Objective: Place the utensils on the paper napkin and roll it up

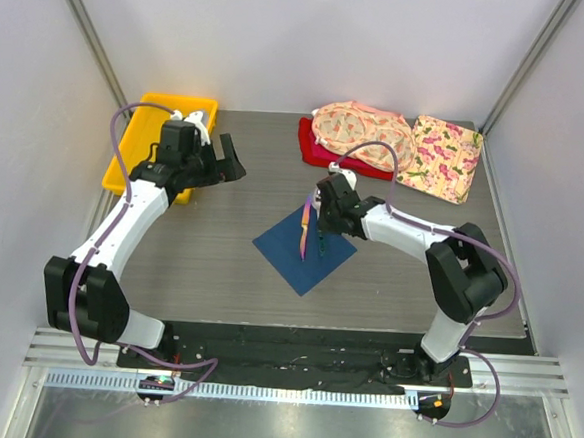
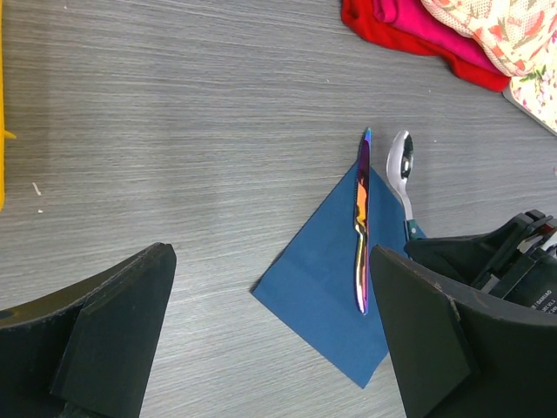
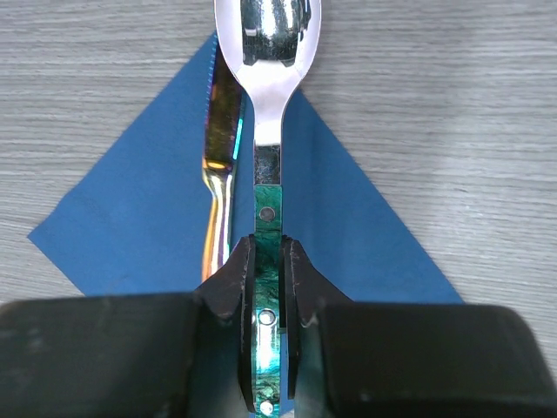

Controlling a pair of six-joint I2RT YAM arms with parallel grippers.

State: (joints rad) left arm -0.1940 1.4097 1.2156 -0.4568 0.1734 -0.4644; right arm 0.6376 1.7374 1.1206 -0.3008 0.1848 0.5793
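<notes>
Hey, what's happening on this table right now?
The right gripper is shut on a green-handled spoon, holding it over the navy paper napkin beside an iridescent knife already lying on it. The left gripper hangs open and empty near the yellow tray. Nothing has been rolled yet.

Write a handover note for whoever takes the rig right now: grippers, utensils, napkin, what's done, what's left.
Left gripper: open, empty, by the yellow tray, away from the napkin.
Right gripper: shut on the spoon by its green handle, above the napkin; bowl reaches past its edge.
Knife: lies on the napkin, tip past the corner.
Done: knife placed.
Left: set the spoon beside the knife, release, roll the flat napkin.
</notes>
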